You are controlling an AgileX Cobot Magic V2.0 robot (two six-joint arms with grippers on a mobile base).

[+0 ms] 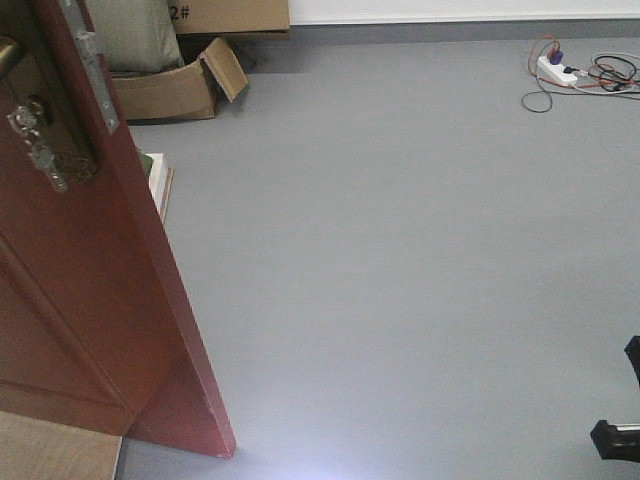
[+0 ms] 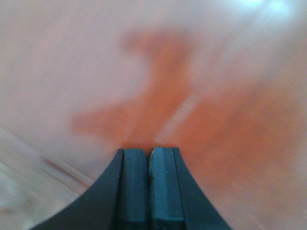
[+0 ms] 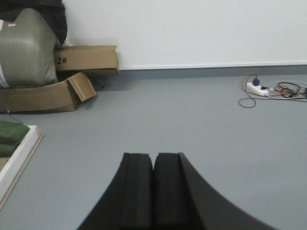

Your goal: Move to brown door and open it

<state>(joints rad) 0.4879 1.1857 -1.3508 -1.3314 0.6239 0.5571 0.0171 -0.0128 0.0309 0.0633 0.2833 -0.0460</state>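
Observation:
The brown door (image 1: 90, 300) stands at the left of the front view, swung open, with its free edge toward the room. Its metal latch plate (image 1: 95, 65) and lock plate with keys (image 1: 40, 145) show near the top. In the left wrist view the door (image 2: 206, 124) is a blurred reddish surface filling the frame. My left gripper (image 2: 148, 152) is shut and empty, its tips right at the door surface. My right gripper (image 3: 154, 157) is shut and empty, pointing over the grey floor (image 3: 192, 120). A black part of the right arm (image 1: 620, 435) shows at the front view's lower right.
Cardboard boxes (image 1: 175, 85) and a green sack (image 3: 26, 48) lie against the far wall behind the door. A white-framed board (image 1: 158, 180) lies by the door edge. A power strip with cables (image 1: 575, 72) lies at the far right. A wooden floor patch (image 1: 55, 448) shows at lower left.

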